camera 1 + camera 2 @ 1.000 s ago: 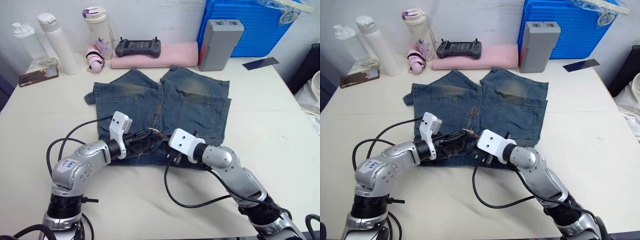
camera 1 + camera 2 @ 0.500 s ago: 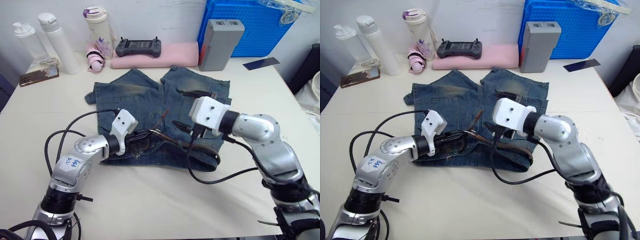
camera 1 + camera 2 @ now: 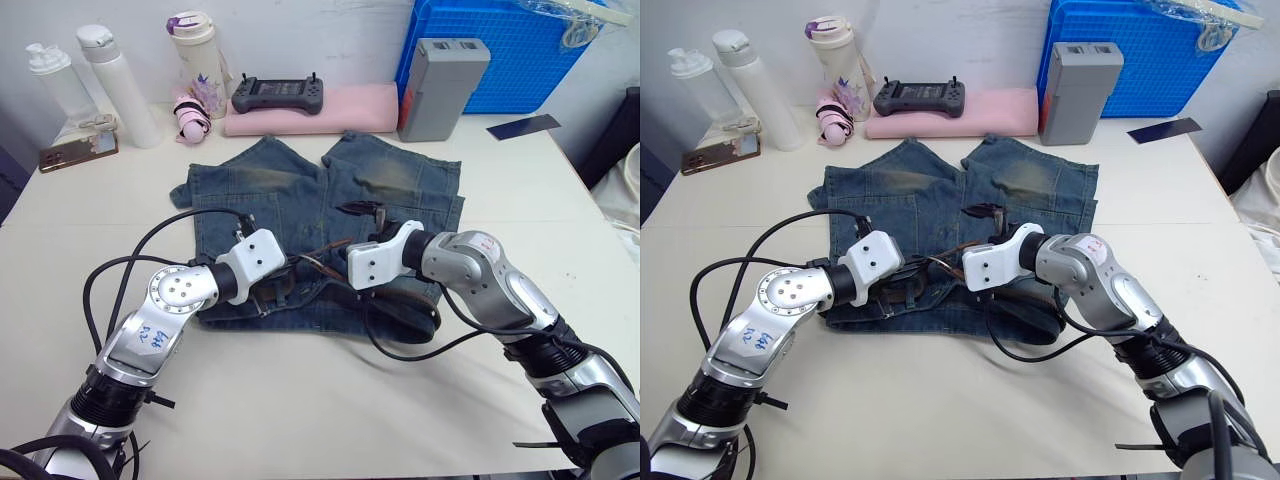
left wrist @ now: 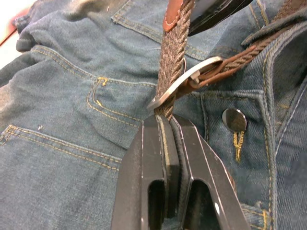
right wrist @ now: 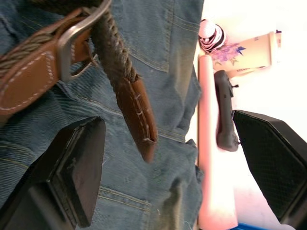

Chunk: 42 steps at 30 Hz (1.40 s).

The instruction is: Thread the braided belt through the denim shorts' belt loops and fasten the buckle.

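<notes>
The denim shorts (image 3: pixel 300 195) lie flat mid-table, waistband toward me. The braided belt (image 3: pixel 418 312) runs along the waistband and bulges out in a curve on the right. At the middle, its woven strap passes through the silver buckle (image 4: pixel 184 84). My left gripper (image 4: pixel 163 117) is shut on the strap just below the buckle. A belt loop (image 4: pixel 271 32) crosses the belt beside it. My right gripper (image 5: pixel 165 120) is open, with the belt's tan leather tip (image 5: pixel 136 115) lying loose between its fingers (image 5: pixel 76 158). The two grippers meet at the waistband's centre (image 3: pixel 318 262).
Along the back stand two white bottles (image 3: pixel 60 85), a flask (image 3: pixel 195 60), a phone (image 3: pixel 75 152), a controller (image 3: pixel 277 95) on a pink folded cloth (image 3: pixel 350 110), a grey box (image 3: pixel 440 85) and a blue crate (image 3: pixel 520 50). Black cables (image 3: pixel 150 258) trail from both wrists.
My right gripper lifted up and to the right over the shorts, open and empty, then came back above the waistband's centre. The left gripper kept its place at the buckle.
</notes>
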Available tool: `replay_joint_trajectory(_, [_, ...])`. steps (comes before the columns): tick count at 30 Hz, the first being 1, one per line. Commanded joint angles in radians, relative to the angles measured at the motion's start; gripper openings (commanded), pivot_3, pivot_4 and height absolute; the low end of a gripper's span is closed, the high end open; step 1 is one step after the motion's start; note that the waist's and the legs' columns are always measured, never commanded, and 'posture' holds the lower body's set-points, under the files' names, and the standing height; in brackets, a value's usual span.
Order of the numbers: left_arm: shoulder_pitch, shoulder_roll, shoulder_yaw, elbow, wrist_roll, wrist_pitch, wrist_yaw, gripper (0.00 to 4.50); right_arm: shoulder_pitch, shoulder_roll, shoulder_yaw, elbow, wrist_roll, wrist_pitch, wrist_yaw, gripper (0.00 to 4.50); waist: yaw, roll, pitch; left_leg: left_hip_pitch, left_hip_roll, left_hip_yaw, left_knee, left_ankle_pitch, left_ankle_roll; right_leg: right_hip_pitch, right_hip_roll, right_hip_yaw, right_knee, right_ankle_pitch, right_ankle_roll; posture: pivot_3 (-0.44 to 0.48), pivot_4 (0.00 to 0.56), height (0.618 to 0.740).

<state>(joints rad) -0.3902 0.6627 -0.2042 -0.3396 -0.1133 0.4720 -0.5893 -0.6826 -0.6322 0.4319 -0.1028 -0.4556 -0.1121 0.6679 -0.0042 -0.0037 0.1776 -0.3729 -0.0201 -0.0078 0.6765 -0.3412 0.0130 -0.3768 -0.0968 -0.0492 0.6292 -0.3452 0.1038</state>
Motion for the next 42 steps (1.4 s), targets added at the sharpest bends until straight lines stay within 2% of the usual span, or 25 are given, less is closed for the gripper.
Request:
replay_joint_trajectory(1, [0.001,-0.005,0.025,-0.029,0.014,-0.017,-0.007,0.0,0.01,0.017,-0.022,-0.033,0.001,0.004,0.016,2.77,0.0,0.0,0.0,0.0,0.0,0.0,0.0,0.0,0.0,0.0,0.0,0.0,0.0,0.0,0.0,0.0,0.15,0.739])
replay_joint_trajectory(7, [0.003,-0.009,0.029,-0.02,0.023,-0.023,-0.013,0.0,0.033,0.03,-0.034,-0.053,-0.002,0.031,0.033,0.12,0.0,0.0,0.0,0.0,0.0,0.0,0.0,0.0,0.0,0.0,0.0,0.0,0.0,0.0,0.0,0.0,0.15,0.739])
replay_joint_trajectory(11, [-0.004,-0.041,0.066,-0.01,-0.009,0.0,-0.009,0.0,0.052,0.038,-0.042,-0.069,-0.001,0.065,0.043,0.03,0.0,0.0,0.0,0.0,0.0,0.0,0.0,0.0,0.0,0.0,0.0,0.0,0.001,0.0,0.0,0.0,0.15,0.739])
replay_joint_trajectory(14, [-0.002,-0.079,0.144,-0.03,-0.124,0.079,-0.039,1.01,0.066,0.042,-0.049,-0.077,0.0,0.091,0.045,0.0,0.001,0.0,0.0,0.0,0.0,-0.001,0.001,0.0,0.0,0.0,0.0,0.0,0.001,0.0,0.0,0.0,0.15,0.739])
replay_joint_trajectory(16, [-0.004,-0.074,0.192,-0.028,-0.188,0.139,-0.067,1.83,0.074,0.046,-0.054,-0.083,-0.002,0.106,0.045,0.0,0.0,0.0,0.0,0.0,0.0,-0.001,0.001,0.0,0.0,0.0,0.0,0.0,0.001,0.0,0.0,0.0,0.15,0.739])
replay_joint_trajectory(18, [-0.008,-0.076,0.277,-0.013,-0.303,0.21,-0.104,2.57,0.08,0.049,-0.058,-0.088,-0.004,0.121,0.042,0.0,-0.001,0.0,0.0,0.0,0.0,-0.001,0.001,0.0,0.0,0.0,0.0,0.0,0.001,0.0,0.0,0.0,0.15,0.739])
replay_joint_trajectory(19, [-0.008,-0.068,0.315,0.0,-0.354,0.239,-0.13,3.09,0.083,0.051,-0.061,-0.091,-0.002,0.129,0.04,0.0,-0.001,0.0,0.0,0.0,0.001,-0.001,0.001,0.0,0.0,0.0,0.0,0.0,0.001,0.0,0.0,0.0,0.15,0.739])
replay_joint_trajectory(23, [-0.032,-0.021,0.41,0.105,-0.44,0.269,-0.202,3.09,0.095,0.059,-0.068,-0.1,-0.002,0.162,0.034,0.0,-0.001,0.0,0.0,0.0,0.001,-0.001,0.002,0.0,0.0,0.0,0.0,-0.001,0.001,0.0,0.0,0.0,0.15,0.739])
replay_joint_trajectory(26, [-0.116,0.001,0.454,0.3,-0.436,0.257,-0.201,2.28,0.109,0.063,-0.075,-0.109,-0.006,0.178,0.029,0.0,0.003,0.0,0.0,0.0,0.0,-0.002,0.003,0.0,0.0,0.0,0.0,-0.002,0.002,0.0,0.0,0.0,0.15,0.739])
replay_joint_trajectory(27, [-0.134,0.008,0.453,0.344,-0.426,0.242,-0.206,1.84,0.112,0.064,-0.077,-0.112,-0.008,0.181,0.028,0.0,0.002,0.0,0.0,0.0,0.0,-0.003,0.003,0.0,0.0,0.001,0.0,-0.002,0.002,0.0,0.0,0.0,0.15,0.739])
replay_joint_trajectory(30, [-0.166,0.029,0.361,0.464,-0.308,0.138,-0.211,0.59,0.124,0.065,-0.086,-0.126,-0.01,0.193,0.024,0.0,0.0,0.0,0.0,0.0,-0.001,-0.003,0.004,0.0,0.0,0.0,0.0,-0.002,0.005,0.0,0.0,0.0,0.15,0.739])
replay_joint_trajectory(32, [-0.164,0.042,0.281,0.515,-0.218,0.053,-0.225,0.04,0.134,0.065,-0.094,-0.144,-0.008,0.204,0.022,0.0,0.0,0.0,0.0,0.0,-0.001,-0.003,0.004,0.0,0.0,0.0,0.0,-0.003,0.006,0.0,0.0,0.0,0.15,0.739])
replay_joint_trajectory(36, [-0.126,0.056,0.186,0.563,-0.11,-0.064,-0.257,0.04,0.159,0.064,-0.138,-0.186,0.016,0.243,0.016,0.0,0.0,0.0,0.0,-0.001,-0.002,-0.004,0.003,0.0,0.0,-0.001,0.0,-0.003,0.007,0.0,0.0,0.0,0.15,0.739])
replay_joint_trajectory(42, [-0.088,0.055,0.145,0.607,-0.039,-0.154,-0.266,0.04,0.197,0.027,-0.362,-0.278,0.209,0.283,0.048,0.0,0.001,0.0,0.0,-0.001,-0.001,-0.003,0.004,0.0,0.0,-0.001,-0.001,-0.003,0.007,0.0,0.0,0.0,0.15,0.739])
